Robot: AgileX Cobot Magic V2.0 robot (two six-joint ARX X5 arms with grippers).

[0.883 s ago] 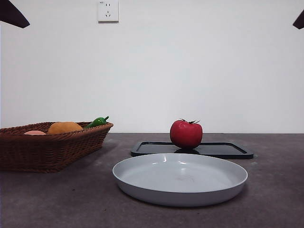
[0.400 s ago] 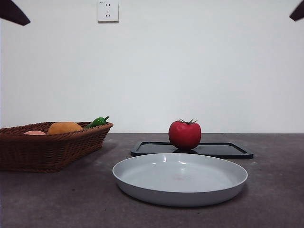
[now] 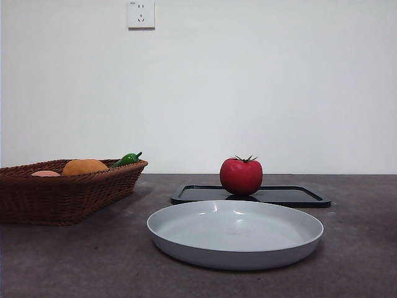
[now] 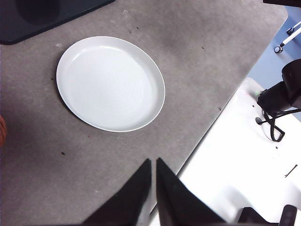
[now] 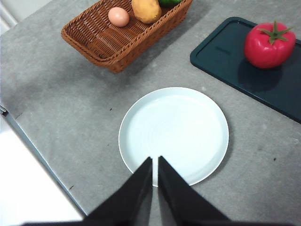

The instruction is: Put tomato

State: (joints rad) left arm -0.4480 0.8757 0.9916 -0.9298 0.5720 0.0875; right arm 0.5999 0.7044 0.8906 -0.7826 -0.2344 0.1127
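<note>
The glossy red tomato with its green stem sits upright on the dark tray behind the white plate. In the right wrist view the tomato rests on the tray beyond the plate. My right gripper hangs high above the plate's near rim, jaws shut and holding nothing. My left gripper is also shut and empty, raised over the table's edge beside the plate. Neither gripper shows in the front view.
A wicker basket at the left holds an orange round fruit, a green pepper and a pale egg-like thing. A white surface with black gear lies past the table's edge.
The black arm tips at both top corners of the front view have gone out of sight. The tomato shifted slightly left and settled upright on the tray.
</note>
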